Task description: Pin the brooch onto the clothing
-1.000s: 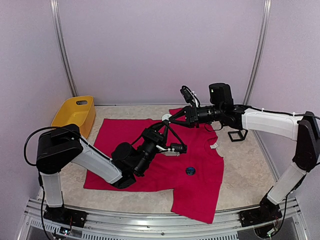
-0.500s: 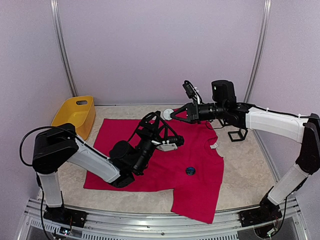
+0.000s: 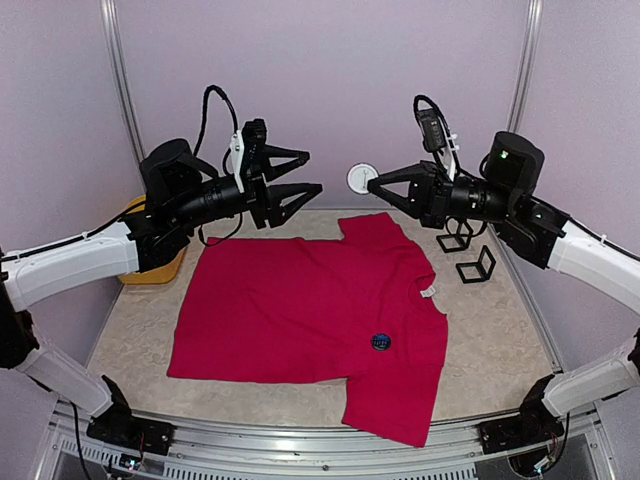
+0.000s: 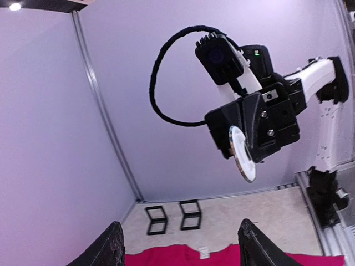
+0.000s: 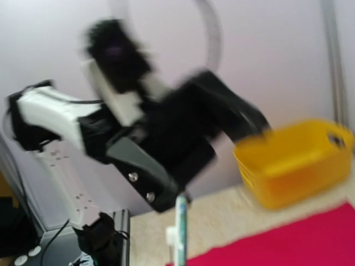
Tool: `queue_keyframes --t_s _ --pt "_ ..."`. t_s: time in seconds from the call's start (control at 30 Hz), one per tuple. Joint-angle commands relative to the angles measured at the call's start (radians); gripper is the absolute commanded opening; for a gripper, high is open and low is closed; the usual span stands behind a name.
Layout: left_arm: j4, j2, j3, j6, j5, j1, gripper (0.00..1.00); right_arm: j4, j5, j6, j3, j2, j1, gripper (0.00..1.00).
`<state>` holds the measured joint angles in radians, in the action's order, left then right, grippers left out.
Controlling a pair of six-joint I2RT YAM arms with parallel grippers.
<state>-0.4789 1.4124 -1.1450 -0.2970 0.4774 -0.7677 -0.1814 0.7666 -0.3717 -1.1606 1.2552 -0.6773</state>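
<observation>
Hovering higher above T-shirt than before, left hand apart, right hand clamping white brooch.

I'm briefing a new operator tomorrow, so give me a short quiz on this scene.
1. True or false: the left gripper is holding something.
2. Which one holds the white disc? A: left gripper. B: right gripper.
3. Fill in: the dark blue badge sits on the ____.
Key: 1 false, it is open and empty. 2 B. 3 shirt.
</observation>
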Motion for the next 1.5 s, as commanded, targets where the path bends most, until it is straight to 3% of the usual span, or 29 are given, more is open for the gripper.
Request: queue_keyframes --t_s 0.0,0.1,0.23,0.5,0.57,0.7,0.83,0.93,1.07,1.23,1.3,1.33,1.37,1.47 --pt "0.179 0.042 -0.098 0.416 0.34 0.001 0.69 -0.065 0.011 0.117 0.019 -0.026 -0.041 0.0" --pt "0.18 0.058 -0.145 0.463 0.411 -0.011 0.74 -0.064 -0.001 0.123 0.015 -0.026 -0.052 0.0" --pt "0.214 0.053 -0.185 0.444 0.387 -0.033 0.73 -0.073 -0.001 0.134 0.018 -0.021 -0.075 0.0" --pt "0.193 0.071 -0.23 0.507 0.333 -0.051 0.39 -0.051 -0.02 0.161 0.008 -0.016 -0.1 0.0" --pt "0.201 0.074 -0.231 0.502 0.342 -0.051 0.36 -0.047 -0.029 0.165 0.008 -0.022 -0.101 0.0" --pt "0.228 0.082 -0.241 0.486 0.34 -0.06 0.37 -0.046 -0.036 0.17 0.012 -0.026 -0.102 0.0" --pt "0.247 0.096 -0.272 0.483 0.335 -0.068 0.46 -0.057 -0.033 0.166 0.013 -0.023 -0.101 0.0" --pt "0.245 0.098 -0.276 0.484 0.335 -0.072 0.35 -0.06 -0.03 0.165 0.014 -0.021 -0.103 0.0" --pt "0.243 0.1 -0.276 0.489 0.337 -0.077 0.01 -0.05 -0.031 0.168 0.015 -0.021 -0.103 0.0" --pt "0.256 0.093 -0.257 0.453 0.323 -0.085 0.0 -0.054 -0.077 0.164 0.02 -0.032 -0.103 0.01" --pt "0.251 0.073 -0.232 0.396 0.288 -0.103 0.0 -0.06 -0.104 0.16 0.03 -0.045 -0.102 0.29" --pt "0.251 0.059 -0.215 0.349 0.267 -0.116 0.0 -0.073 -0.103 0.156 0.037 -0.051 -0.103 0.39" --pt "0.248 0.047 -0.202 0.316 0.249 -0.13 0.0 -0.088 -0.102 0.149 0.042 -0.053 -0.103 0.44" --pt "0.243 0.012 -0.182 0.263 0.22 -0.158 0.0 -0.079 -0.103 0.142 0.039 -0.046 -0.103 0.45"
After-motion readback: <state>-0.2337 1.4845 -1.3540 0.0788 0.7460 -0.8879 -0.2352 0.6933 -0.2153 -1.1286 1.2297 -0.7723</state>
